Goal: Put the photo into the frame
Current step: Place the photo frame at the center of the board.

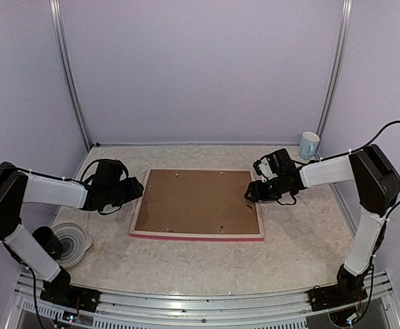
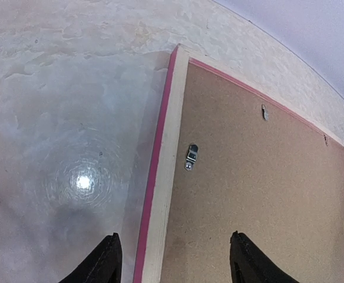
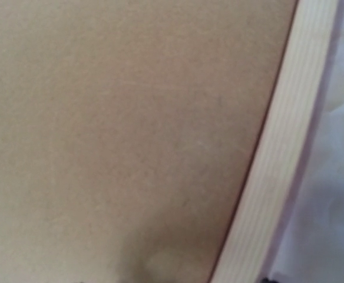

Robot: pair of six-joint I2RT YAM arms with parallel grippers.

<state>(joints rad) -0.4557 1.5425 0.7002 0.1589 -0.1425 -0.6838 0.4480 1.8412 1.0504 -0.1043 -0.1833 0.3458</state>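
Note:
The frame lies face down in the middle of the table, pale wood back up and a pink-red edge showing along the front. A brown backing board fills it. My left gripper is at the frame's left side. In the left wrist view it is open, and its dark fingers straddle the pale left rail from above. My right gripper hangs low over the frame's right side. Its camera sees only the board and the right rail, not its fingers. The photo is not in view.
A pale blue mug stands at the back right corner. A round clear dish sits front left beside my left arm. Small metal clips and a hanger sit on the backing board. Booth walls close the back and sides.

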